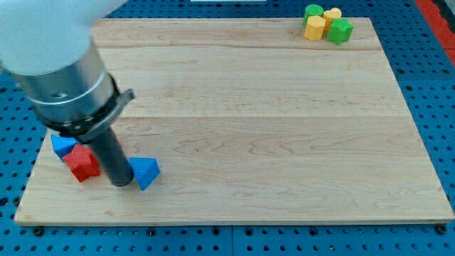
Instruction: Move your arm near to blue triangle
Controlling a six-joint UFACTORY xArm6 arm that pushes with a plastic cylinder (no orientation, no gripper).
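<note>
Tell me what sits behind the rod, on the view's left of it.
A red block and a blue block show there, the blue one partly covered by the red one. My tip sits just left of the blue triangle.

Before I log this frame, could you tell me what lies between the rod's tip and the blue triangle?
Nothing: in the camera view, my tip sits right beside the blue triangle, on its left.

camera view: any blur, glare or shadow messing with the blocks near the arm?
Camera view: the arm's pale upper body is blurred and overexposed at the top left; my tip and the blue triangle just to its right are sharp; lighting is even, shadows faint; the wooden board shows no glare.
</note>
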